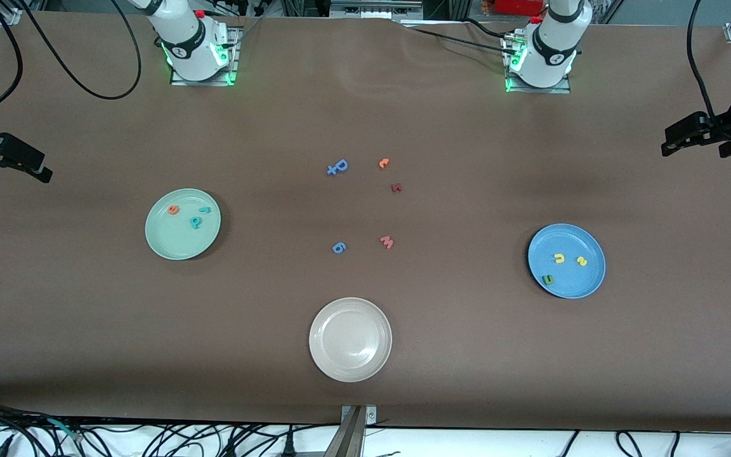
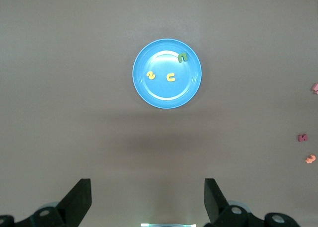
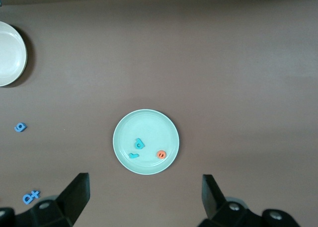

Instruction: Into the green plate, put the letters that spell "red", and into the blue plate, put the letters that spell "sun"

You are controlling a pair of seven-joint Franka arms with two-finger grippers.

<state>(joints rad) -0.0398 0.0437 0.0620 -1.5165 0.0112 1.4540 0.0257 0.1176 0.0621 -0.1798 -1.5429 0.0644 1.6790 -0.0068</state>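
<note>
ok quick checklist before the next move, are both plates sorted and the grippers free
1. Green plate holds orange e, teal r, teal d: ok.
2. Blue plate holds yellow s, yellow u, dark green n: ok.
3. Left gripper open, empty, high over table: ok.
4. Right gripper open, empty, high over table: ok.
5. Cream plate has no letters: ok.
6. Letters lying fully inside rims: ok.
</note>
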